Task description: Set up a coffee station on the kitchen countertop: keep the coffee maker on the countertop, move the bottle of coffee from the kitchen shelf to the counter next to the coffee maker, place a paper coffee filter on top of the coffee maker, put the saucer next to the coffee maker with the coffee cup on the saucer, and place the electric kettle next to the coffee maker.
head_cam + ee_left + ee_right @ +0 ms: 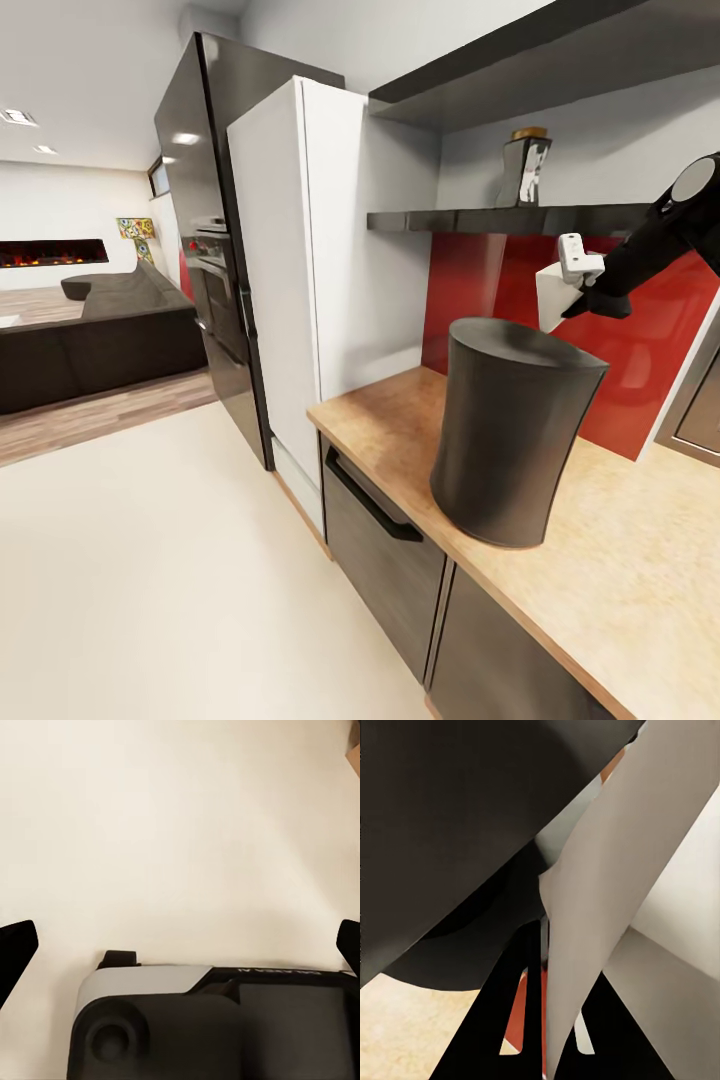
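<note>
Wooden countertop point(640, 560) bears the unlabelled coffee maker point(515, 435); right claw point(585, 290) pinches paper filter point(555, 295).

filter point(553, 295) lower part hidden behind coffee maker point(512, 430) | right arm point(665, 240) cut off at frame edge

Only one marking found: small raised lettering on the dark housing point(281, 979) of the robot's base, seen upside down in the left wrist view. It looks like the maker's name, but is too small and faint to read with certainty. Nothing else legible on any other surface.
</note>
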You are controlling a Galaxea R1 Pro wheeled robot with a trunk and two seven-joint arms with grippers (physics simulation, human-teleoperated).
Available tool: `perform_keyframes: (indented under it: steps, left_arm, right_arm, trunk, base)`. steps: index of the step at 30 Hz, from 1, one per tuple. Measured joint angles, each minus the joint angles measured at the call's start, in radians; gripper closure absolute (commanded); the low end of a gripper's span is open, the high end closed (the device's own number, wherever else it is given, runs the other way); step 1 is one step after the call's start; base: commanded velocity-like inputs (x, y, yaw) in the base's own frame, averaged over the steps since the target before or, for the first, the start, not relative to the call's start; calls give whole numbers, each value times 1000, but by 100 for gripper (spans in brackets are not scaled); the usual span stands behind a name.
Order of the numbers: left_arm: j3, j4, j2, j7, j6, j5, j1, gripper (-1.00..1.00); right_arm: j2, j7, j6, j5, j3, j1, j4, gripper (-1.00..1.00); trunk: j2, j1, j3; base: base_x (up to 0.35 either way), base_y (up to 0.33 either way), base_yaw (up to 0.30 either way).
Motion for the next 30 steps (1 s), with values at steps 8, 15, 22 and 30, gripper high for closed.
perform_keyframes:
  steps: [8, 15, 22, 30]
  left_arm:
    - [0, 0, 0, 0, 0, 0, 0, -100]
    - [0, 0, 0, 0, 0, 0, 0, -100]
    - [0, 0, 0, 0, 0, 0, 0, -100]
    - [0, 0, 0, 0, 0, 0, 0, -100]
  right_arm:
    - [0, 0, 0, 0, 0, 0, 0, 100]
    - [-1, 0, 0, 0, 0, 0, 0, 100]
    - [-1, 0, 0, 0, 0, 0, 0, 100]
    - [-2, 0, 0, 0, 0, 0, 0, 100]
  trunk:
    - [-21, 11, -9]
    - [-35, 19, -16]
    - [-49, 27, -22]
    - [-77, 42, -35]
  base:
    - [0, 0, 0]
    - [0, 0, 0]
    - [0, 0, 0]
    - [0, 0, 0]
